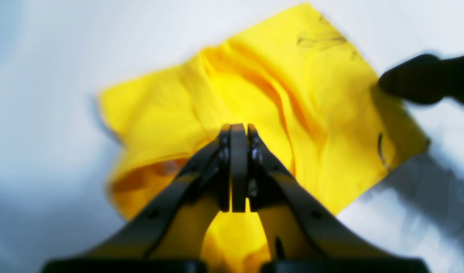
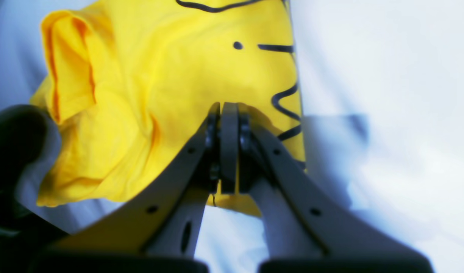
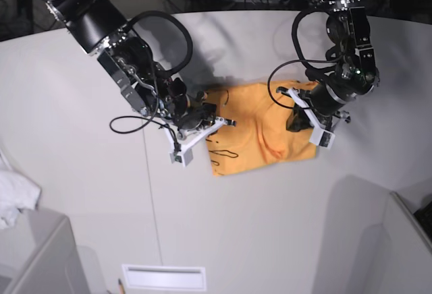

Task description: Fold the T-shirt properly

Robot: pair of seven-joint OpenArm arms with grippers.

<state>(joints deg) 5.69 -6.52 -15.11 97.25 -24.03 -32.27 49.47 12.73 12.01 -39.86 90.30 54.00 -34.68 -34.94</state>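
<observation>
A yellow-orange T-shirt (image 3: 260,135) lies bunched into a rough rectangle near the middle of a white table (image 3: 223,226), flanked by two black robot arms. In the base view, the right gripper (image 3: 214,123) sits at the garment's left edge, beside thin black script lettering (image 3: 223,152) printed near the shirt's lower left corner. The left gripper (image 3: 298,116) rests at the opposite side, over the shirt's right-hand part. The right wrist view shows that arm's fingers pressed flat together, with no gap between them, above the cloth close to the lettered edge; whether any fabric is pinched between them cannot be told. The left wrist view, somewhat blurred, shows the same on the other arm: fingers drawn tightly together over the shirt's crumpled folds, with a raised ridge of cloth running away from the tips and an open hem curling at the near left. The other arm's dark tip appears at the shirt's far edge in that view. A small white cloth (image 3: 15,198) lies well apart at the table's left edge, and a white slotted panel (image 3: 164,277) sits at the near edge.
</observation>
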